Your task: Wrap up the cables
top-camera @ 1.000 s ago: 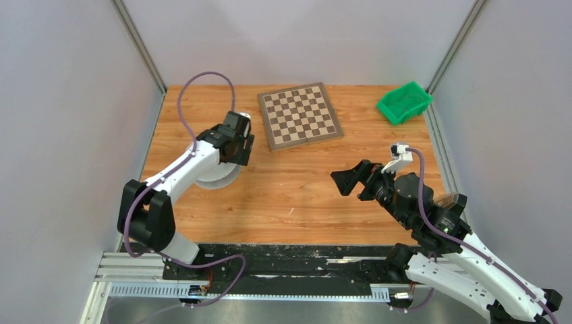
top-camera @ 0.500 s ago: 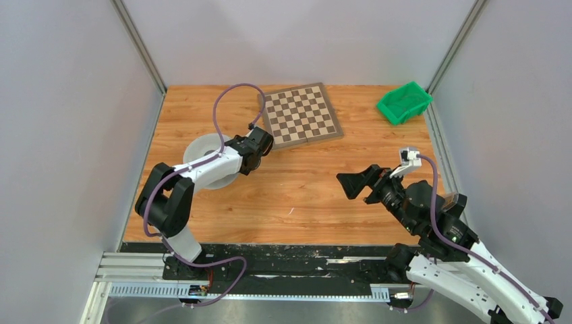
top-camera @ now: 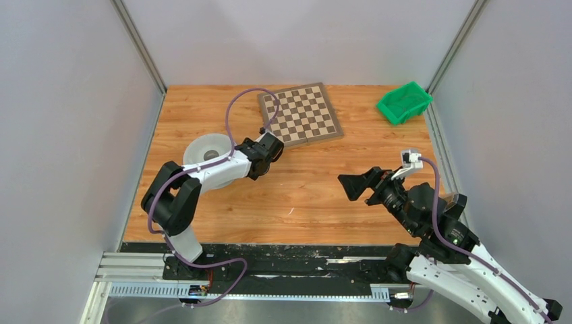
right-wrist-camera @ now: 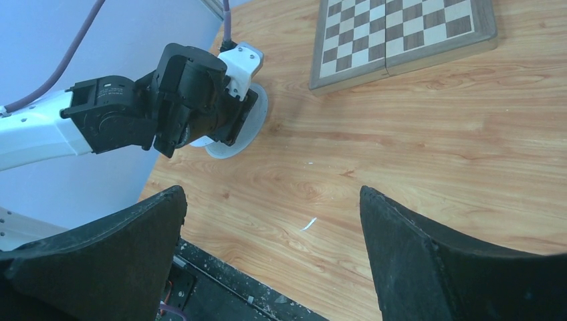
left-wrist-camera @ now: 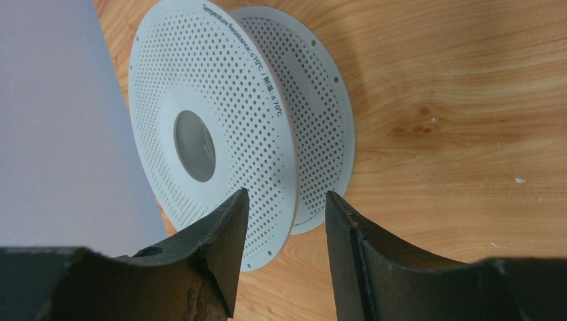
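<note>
The spool (left-wrist-camera: 234, 100) is white plastic. It has two broad round flanges pierced all over with small holes, a plain round hole through the hub, and a line of small print along the rim of the nearer flange. It lies flat on the left part of the wooden desk (top-camera: 303, 196), with the left forearm crossing over its near right edge in the top view.

The left gripper (left-wrist-camera: 286, 197) sits low just to the right of the spool (top-camera: 206, 150), and its camera looks straight at it. Its two dark fingers (left-wrist-camera: 220, 247) stand partly apart and clamp nothing. The rim of the nearer flange shows in the gap, beyond the tips. Whether a finger touches the flange cannot be told.

The right gripper (top-camera: 347, 185) hangs over the right half of the desk, well apart from the spool, with its jaws spread wide and empty. From its wrist view, the right gripper (right-wrist-camera: 271, 194) sees only a sliver of the spool (right-wrist-camera: 251, 124) behind the left gripper's black body.
</note>
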